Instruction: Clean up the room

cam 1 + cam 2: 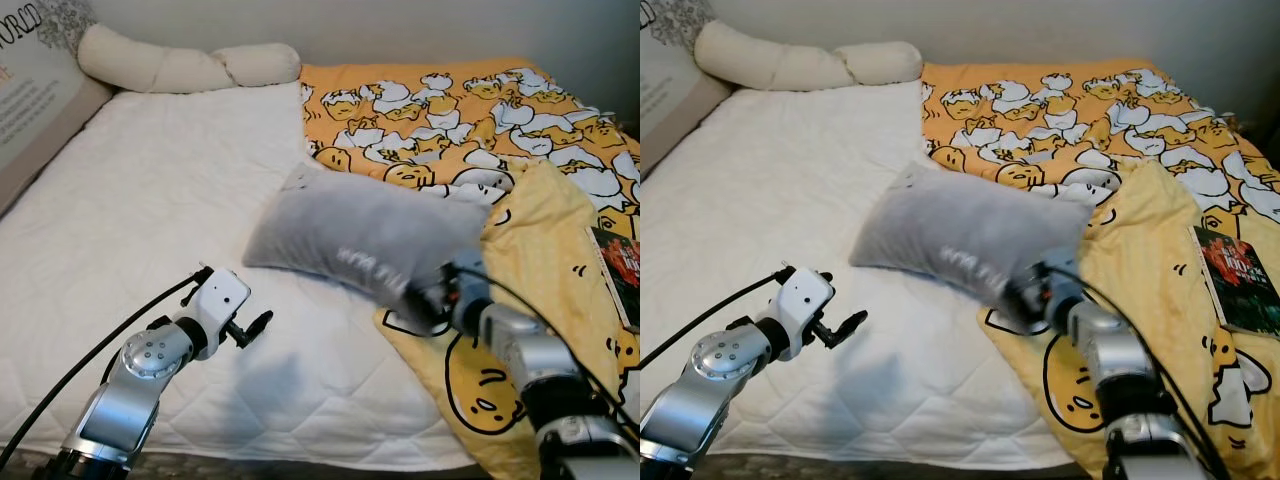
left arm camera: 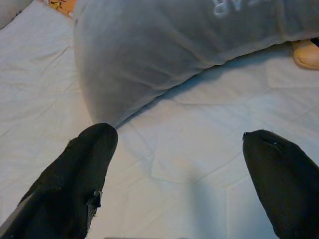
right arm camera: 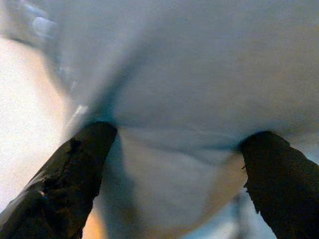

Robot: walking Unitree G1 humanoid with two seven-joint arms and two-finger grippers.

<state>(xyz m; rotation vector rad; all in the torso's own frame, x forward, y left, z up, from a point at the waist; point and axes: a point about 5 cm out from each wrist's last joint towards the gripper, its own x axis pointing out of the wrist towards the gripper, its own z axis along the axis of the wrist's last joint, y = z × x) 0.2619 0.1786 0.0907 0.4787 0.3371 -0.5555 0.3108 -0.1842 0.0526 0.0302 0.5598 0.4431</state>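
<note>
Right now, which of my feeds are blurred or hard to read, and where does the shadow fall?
Left eye view: the bed is sharp, but the gray pillow smears near the right claw; a soft shadow lies on the white mattress beside the left claw. Right wrist view: blurry, pale pillow fabric between the fingers. Left wrist view: clear enough, with shade under the pillow.

The grey pillow (image 1: 360,235) looks like soft matt plush. The white mattress cover (image 1: 150,220) is quilted cloth; the yellow blanket (image 1: 470,110) is printed fabric.
</note>
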